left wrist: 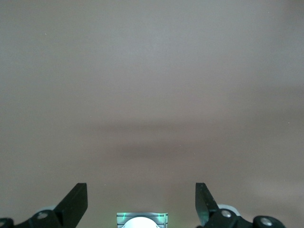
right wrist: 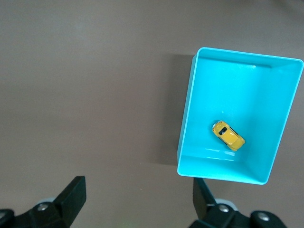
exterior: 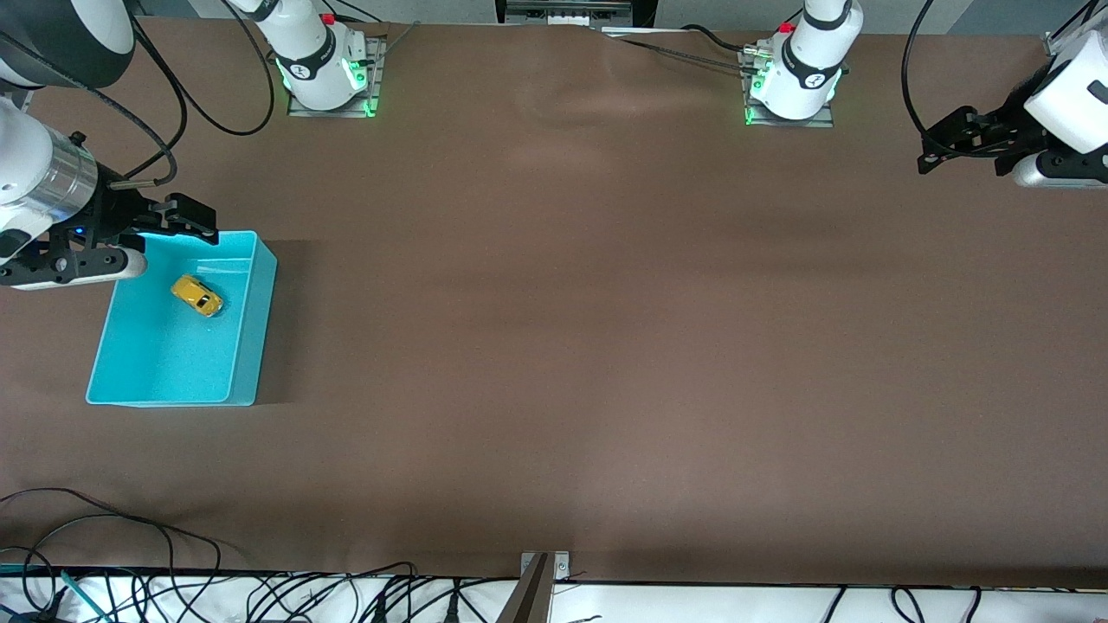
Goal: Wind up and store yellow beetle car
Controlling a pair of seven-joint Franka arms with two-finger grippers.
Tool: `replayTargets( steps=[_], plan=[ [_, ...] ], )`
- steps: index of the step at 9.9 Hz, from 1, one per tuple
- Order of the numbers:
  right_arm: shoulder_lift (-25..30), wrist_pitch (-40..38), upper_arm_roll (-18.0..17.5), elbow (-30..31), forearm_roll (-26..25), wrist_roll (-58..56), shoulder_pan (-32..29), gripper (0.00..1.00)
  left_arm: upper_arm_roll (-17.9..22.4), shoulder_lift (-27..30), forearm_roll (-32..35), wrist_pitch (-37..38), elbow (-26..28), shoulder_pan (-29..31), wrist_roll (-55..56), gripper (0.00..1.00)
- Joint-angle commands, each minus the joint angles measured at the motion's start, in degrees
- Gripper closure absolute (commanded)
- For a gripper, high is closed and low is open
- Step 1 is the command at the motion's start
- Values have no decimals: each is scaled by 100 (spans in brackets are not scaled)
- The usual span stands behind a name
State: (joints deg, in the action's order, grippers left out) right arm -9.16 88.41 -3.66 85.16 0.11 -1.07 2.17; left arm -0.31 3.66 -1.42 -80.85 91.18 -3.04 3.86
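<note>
The yellow beetle car [exterior: 197, 295] lies in the turquoise bin [exterior: 255, 337] at the right arm's end of the table, slanted, on the half of the bin floor farther from the front camera. It also shows in the right wrist view [right wrist: 228, 135] inside the bin [right wrist: 189, 118]. My right gripper [exterior: 186, 218] is open and empty, raised over the bin's rim on the robots' side; its own view shows it [right wrist: 137, 199] above bare table beside the bin. My left gripper [exterior: 948, 138] waits open and empty over bare table at the left arm's end [left wrist: 141, 202].
The brown table [exterior: 589, 346] fills the view. The two arm bases [exterior: 327, 73] [exterior: 792, 82] stand along the edge by the robots. Cables [exterior: 130, 554] lie along the table's edge nearest the front camera.
</note>
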Motion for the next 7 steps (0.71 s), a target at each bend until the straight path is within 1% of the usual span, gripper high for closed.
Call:
replayTargets(
  steps=[1,7],
  plan=[
    [125,-78,-722,89,-99,457,-594,0,-4,117,-95,-18,101,40,-52,0],
    [89,-69,-732,80,-99,467,-666,0,-4,117,-104,-18,101,75,-69,0]
  ],
)
